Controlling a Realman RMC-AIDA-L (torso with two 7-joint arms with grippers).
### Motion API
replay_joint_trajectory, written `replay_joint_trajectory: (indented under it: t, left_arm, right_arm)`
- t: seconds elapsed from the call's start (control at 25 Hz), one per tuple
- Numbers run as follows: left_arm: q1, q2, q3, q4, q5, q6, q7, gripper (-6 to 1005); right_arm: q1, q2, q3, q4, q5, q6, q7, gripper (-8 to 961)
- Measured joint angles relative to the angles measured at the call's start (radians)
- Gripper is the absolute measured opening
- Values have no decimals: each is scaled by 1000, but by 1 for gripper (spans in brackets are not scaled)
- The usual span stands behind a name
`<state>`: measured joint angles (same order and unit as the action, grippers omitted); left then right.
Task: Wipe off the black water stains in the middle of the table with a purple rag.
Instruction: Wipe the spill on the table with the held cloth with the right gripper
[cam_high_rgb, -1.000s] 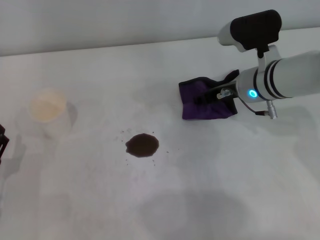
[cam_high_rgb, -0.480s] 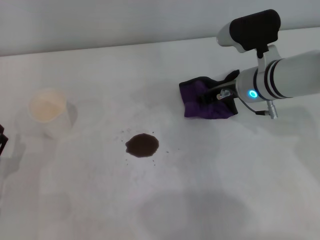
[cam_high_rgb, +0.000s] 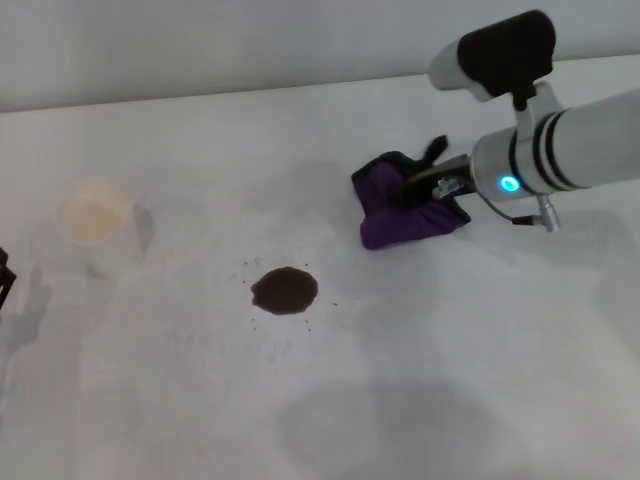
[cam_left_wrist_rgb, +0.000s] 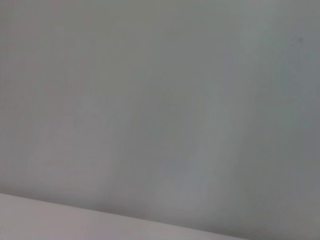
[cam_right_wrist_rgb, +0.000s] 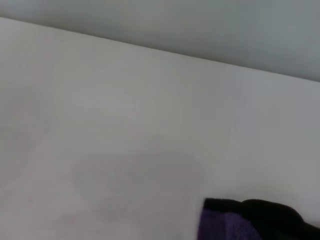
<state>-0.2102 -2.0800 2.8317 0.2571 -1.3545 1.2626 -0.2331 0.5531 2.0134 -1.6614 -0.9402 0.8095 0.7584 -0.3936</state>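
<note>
right claw (cam_high_rgb: 428, 190) clenched on purple rag (cam_high_rgb: 395, 215), upper right of head frame | rag bunched on white surface (cam_high_rgb: 450, 350) | black stain (cam_high_rgb: 285, 290) centre, apart from rag | left claw state: can't tell

Table (cam_high_rgb: 480, 400): carries every item listed below.
Black water stains (cam_high_rgb: 285, 290): on the table, near its middle.
Purple rag (cam_high_rgb: 398, 208): on the table, right of and farther back than the stains, well apart from them.
Right gripper (cam_high_rgb: 425, 190): on the rag's right part, arm extending to the right edge.
Paper cup (cam_high_rgb: 97, 222): on the table, far left, well apart from the stains.
Left gripper (cam_high_rgb: 5, 280): at the left edge, near the cup.
</note>
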Motion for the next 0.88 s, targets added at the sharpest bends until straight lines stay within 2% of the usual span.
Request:
replay_joint_trajectory:
  t: [0.2, 0.28, 0.44, 0.52, 0.64, 0.88]
  left_arm:
    - [-1, 0, 0, -1, 0, 0, 0, 892]
    - [-1, 0, -1, -1, 0, 0, 0, 892]
    - [-1, 0, -1, 0, 0, 1, 0, 892]
    - [-3, 0, -2, 0, 0, 1, 0, 892]
    - [-8, -1, -2, 1, 0, 1, 0, 893]
    - [-14, -2, -2, 6, 0, 1, 0, 892]
  right_arm:
    - [-41, -1, 98, -82, 151, 148, -194, 82]
    - [-45, -1, 132, -87, 230, 245, -279, 82]
    - [-45, 0, 145, -85, 345, 370, -382, 80]
    - [-49, 4, 103, -85, 373, 378, -411, 79]
    - [-41, 7, -11, -59, 390, 318, -432, 77]
    - [-15, 11, -297, -19, 393, 25, -438, 76]
